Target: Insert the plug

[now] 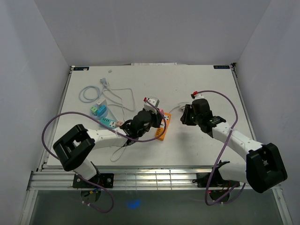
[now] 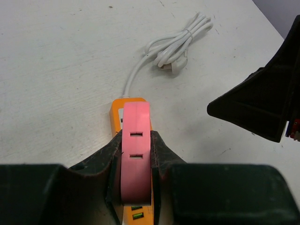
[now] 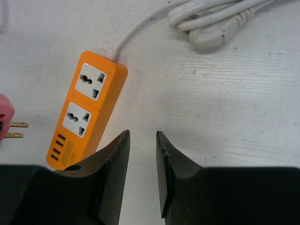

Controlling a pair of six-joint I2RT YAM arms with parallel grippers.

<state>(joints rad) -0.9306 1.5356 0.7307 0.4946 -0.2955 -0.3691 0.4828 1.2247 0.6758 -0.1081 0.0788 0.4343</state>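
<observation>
An orange power strip (image 1: 162, 129) lies flat mid-table with two white sockets facing up (image 3: 89, 110). My left gripper (image 1: 151, 118) is shut on a pink plug (image 2: 136, 154) and holds it over the strip's end (image 2: 117, 110). In the right wrist view the pink plug (image 3: 3, 119) shows at the left edge. Its two brass prongs (image 3: 16, 130) point toward the strip and stop short of it. My right gripper (image 3: 142, 136) is open and empty. It hovers just right of the strip (image 1: 186, 115).
The strip's white cord lies bundled beyond it (image 2: 180, 42) (image 3: 220, 23). Teal adapters (image 1: 99, 110) (image 1: 108, 123), a coiled pale blue cable (image 1: 87, 93) and a loose white cable (image 1: 117, 96) lie on the left half of the table.
</observation>
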